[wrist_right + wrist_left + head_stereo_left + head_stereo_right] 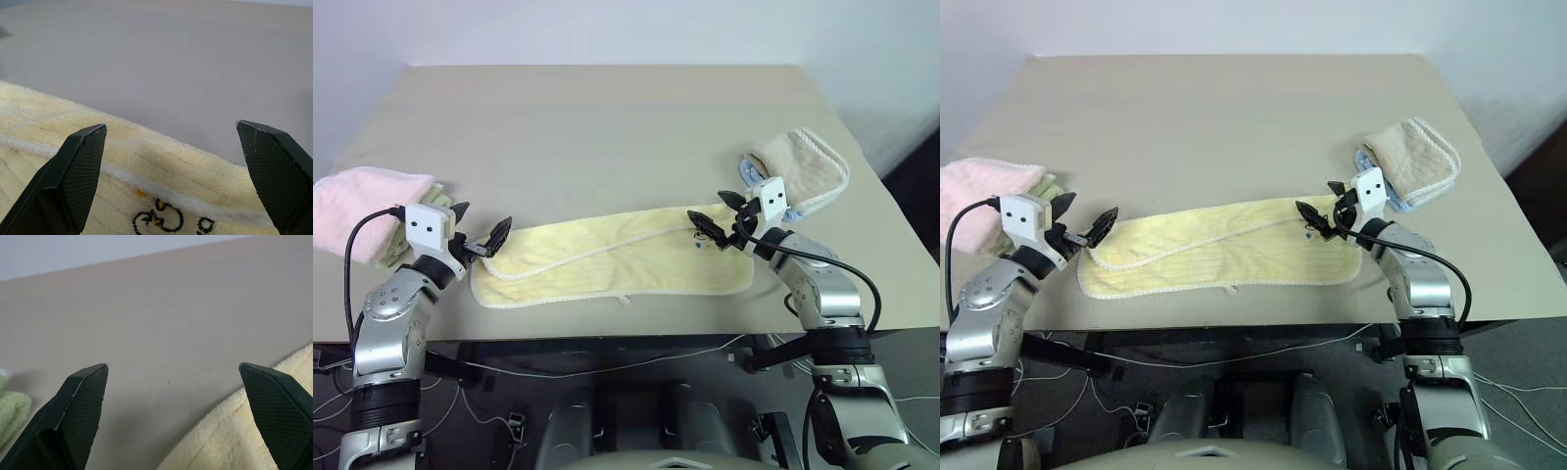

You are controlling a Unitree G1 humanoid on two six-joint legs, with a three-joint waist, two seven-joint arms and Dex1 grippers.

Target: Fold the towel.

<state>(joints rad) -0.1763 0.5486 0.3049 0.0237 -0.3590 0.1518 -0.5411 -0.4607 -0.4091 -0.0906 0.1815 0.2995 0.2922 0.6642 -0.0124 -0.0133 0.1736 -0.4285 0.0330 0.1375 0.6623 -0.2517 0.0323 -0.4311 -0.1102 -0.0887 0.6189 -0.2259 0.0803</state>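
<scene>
so: towel [607, 259] soft, limp, light terry, flat on tabletop [607, 127]; pinch stitched end corners. left hand [480, 238] and right hand [717, 217] both spread open, empty.

One table [607, 127] counted. Towels, five seen: one pale yellow towel [607, 257] folded lengthwise, lying flat; one pink folded towel [352, 208]; one green folded towel [1050, 189], partly hidden beside pink; one beige folded towel [808, 166]; one blue-and-white cloth [745, 173] tucked under beige, kind unclear. One dark printed mark [161, 220] counted on yellow towel. Two grippers noted: left gripper [480, 229], right gripper [720, 213], two black fingers each.
</scene>
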